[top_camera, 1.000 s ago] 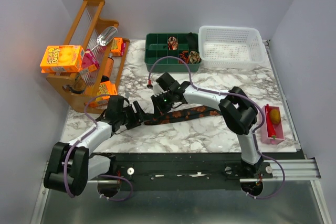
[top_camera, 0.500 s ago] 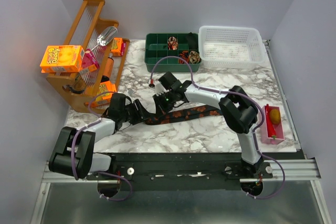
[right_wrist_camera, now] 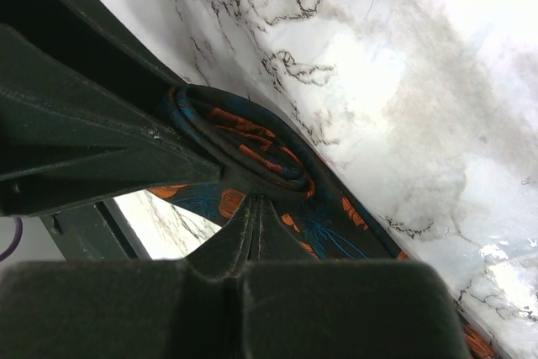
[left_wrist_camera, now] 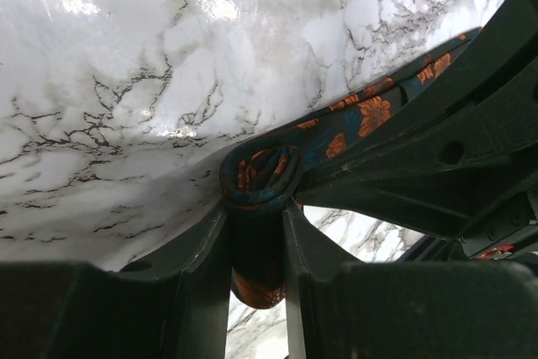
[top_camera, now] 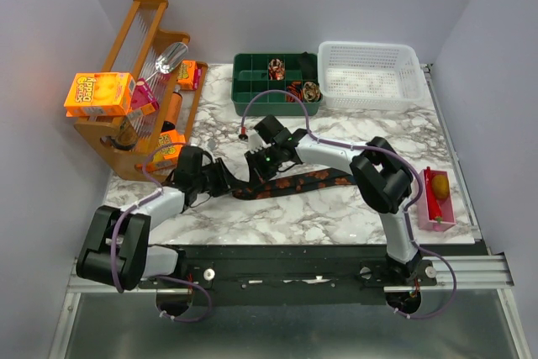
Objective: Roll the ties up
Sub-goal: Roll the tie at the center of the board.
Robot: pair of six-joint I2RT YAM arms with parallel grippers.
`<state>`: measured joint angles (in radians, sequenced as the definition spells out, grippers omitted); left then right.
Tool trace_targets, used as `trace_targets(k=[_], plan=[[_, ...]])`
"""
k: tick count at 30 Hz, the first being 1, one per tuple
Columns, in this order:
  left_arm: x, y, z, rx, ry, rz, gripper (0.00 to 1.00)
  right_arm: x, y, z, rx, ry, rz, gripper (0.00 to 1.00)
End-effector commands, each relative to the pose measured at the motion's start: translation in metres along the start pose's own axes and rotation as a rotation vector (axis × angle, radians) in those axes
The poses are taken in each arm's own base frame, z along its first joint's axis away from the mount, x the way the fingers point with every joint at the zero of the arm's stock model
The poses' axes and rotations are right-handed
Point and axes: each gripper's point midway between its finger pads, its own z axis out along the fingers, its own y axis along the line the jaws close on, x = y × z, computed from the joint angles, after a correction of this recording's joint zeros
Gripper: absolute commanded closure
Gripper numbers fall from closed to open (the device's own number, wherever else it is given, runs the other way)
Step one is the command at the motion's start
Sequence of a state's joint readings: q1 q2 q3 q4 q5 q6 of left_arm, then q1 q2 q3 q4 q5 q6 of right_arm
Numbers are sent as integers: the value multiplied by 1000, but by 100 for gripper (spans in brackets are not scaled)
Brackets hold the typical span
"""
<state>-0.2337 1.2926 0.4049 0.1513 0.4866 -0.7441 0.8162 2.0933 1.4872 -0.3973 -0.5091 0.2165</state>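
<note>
Rolling's underway: the left gripper clamps the coiled end of the tie on the table, the right gripper pinched together at its edge, and next, I'd judge, comes another tight turn along the loose strip.

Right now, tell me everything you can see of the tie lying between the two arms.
The tie is a long, narrow strip of dark navy, woven-looking fabric with orange-red flowers. It lies flat on the marble table, slanting from the centre toward the left arm. Its left end is wound into a small spiral roll. The left gripper clasps that roll, a finger against each side. The closed right gripper touches the roll's edge with its tip.
</note>
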Motion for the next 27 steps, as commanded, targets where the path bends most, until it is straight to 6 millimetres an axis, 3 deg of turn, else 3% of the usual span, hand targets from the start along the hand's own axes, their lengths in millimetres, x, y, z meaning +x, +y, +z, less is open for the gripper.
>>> trace_targets(k=[1,17,27], plan=[[-15,-15,-6,-43,-15,85,81,11,-11,10,8,39,18,100],[-18,-40,-8,-337,30,295,95,12,-13,22,-14,45,43,100],[-14,-32,-5,-513,63,374,98,6,-6,22,-41,31,52,100]])
